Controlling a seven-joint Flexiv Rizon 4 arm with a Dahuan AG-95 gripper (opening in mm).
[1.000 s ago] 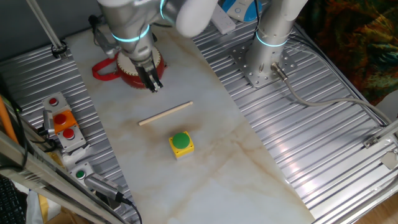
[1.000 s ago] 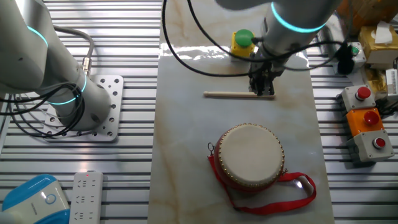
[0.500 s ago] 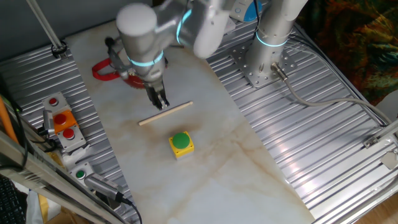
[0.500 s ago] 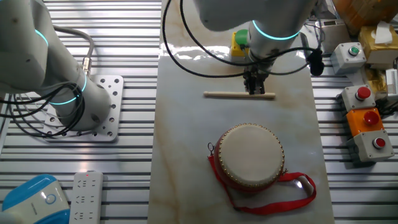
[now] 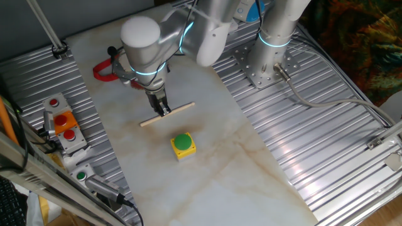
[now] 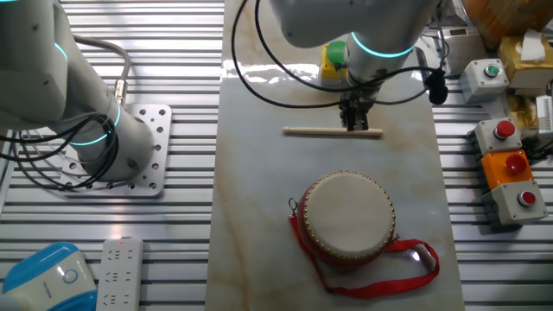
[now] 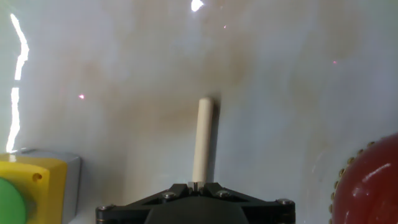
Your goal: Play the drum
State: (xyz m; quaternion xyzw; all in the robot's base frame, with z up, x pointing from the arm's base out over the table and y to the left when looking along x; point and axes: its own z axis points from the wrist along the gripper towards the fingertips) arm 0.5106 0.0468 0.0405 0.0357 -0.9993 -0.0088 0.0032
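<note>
The drum (image 6: 350,216) has red sides, a cream skin and a red strap (image 6: 415,259); it stands on the marble board near the front in the other fixed view. In one fixed view the arm hides most of it and only the strap (image 5: 103,70) shows. Its red side shows at the right edge of the hand view (image 7: 367,186). A wooden stick (image 6: 333,131) lies flat on the board (image 5: 166,115). My gripper (image 6: 354,123) is right over the stick, jaws shut together, tips at the stick (image 7: 203,140) where it runs out from under them (image 7: 196,185).
A yellow box with a green button (image 5: 183,145) sits just beyond the stick (image 6: 336,56) and at the lower left of the hand view (image 7: 31,186). Button boxes (image 6: 510,164) stand to one side. A second arm's base (image 6: 121,147) is bolted beside the board.
My gripper has moved a little over the stick and come down close to it. The stick and the drum have not moved.
</note>
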